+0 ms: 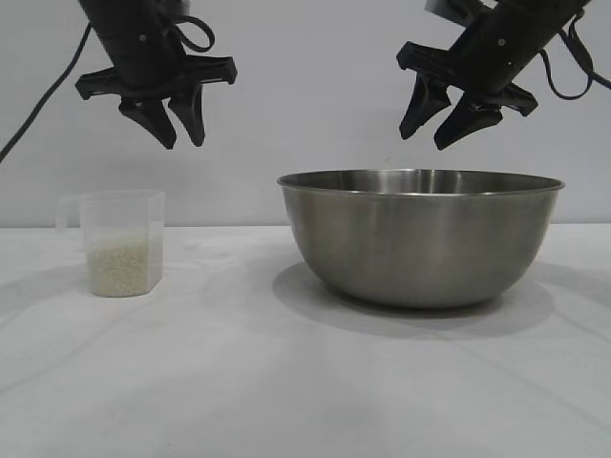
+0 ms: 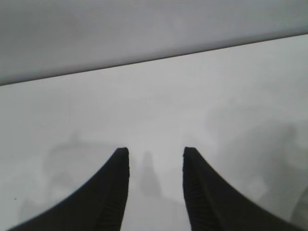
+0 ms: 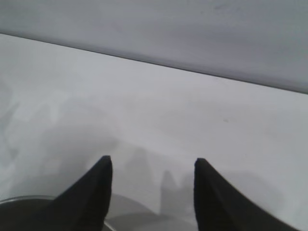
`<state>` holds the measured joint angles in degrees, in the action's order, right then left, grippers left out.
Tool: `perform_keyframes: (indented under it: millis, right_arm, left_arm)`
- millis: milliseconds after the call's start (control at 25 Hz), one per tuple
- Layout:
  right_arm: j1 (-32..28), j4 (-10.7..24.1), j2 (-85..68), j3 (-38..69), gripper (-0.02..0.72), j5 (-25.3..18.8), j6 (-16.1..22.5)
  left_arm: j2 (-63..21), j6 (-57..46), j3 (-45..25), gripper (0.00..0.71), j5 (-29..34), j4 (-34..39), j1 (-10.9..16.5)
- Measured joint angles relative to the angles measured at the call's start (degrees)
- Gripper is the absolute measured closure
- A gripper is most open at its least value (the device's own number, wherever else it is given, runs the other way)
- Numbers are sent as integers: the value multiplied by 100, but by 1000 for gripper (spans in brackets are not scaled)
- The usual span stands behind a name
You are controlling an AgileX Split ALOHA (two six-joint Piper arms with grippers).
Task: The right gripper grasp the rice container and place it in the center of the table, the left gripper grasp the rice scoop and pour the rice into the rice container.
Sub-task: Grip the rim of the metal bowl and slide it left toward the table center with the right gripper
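Observation:
The rice container [image 1: 420,234], a wide steel bowl, stands on the white table [image 1: 239,382] right of centre. Above its rim hangs my right gripper [image 1: 427,130], open and empty; in the right wrist view the gripper [image 3: 153,163] shows a sliver of the bowl's rim [image 3: 19,199] beside one finger. The rice scoop [image 1: 119,242], a clear plastic cup, stands upright at the left with rice [image 1: 120,268] in its lower part. My left gripper [image 1: 181,137] hangs open above and slightly right of the scoop, holding nothing. In the left wrist view, that gripper [image 2: 155,153] has only bare table between its fingers.
A plain pale wall [image 1: 305,105] runs behind the table. Bare tabletop stretches in front of the bowl and the scoop, and between them.

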<state>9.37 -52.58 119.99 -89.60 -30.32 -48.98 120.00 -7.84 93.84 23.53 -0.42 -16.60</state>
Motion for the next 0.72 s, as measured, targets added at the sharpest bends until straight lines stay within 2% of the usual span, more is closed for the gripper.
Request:
perform_keyframes:
  millis: [320, 440, 520, 720]
  right_arm:
    - [0, 0, 0, 0, 347, -35, 0]
    - [0, 65, 0, 0, 347, -269, 42]
    - [-19, 258, -84, 0, 347, -502, 243]
    - [-317, 1019, -477, 0, 347, -1158, 997]
  left_arm:
    - [0, 10, 0, 459, 0, 0, 0]
    - [0, 10, 0, 459, 9, 11, 0]
    - [0, 10, 0, 459, 32, 87, 0]
    - [-68, 10, 0, 459, 12, 164, 0]
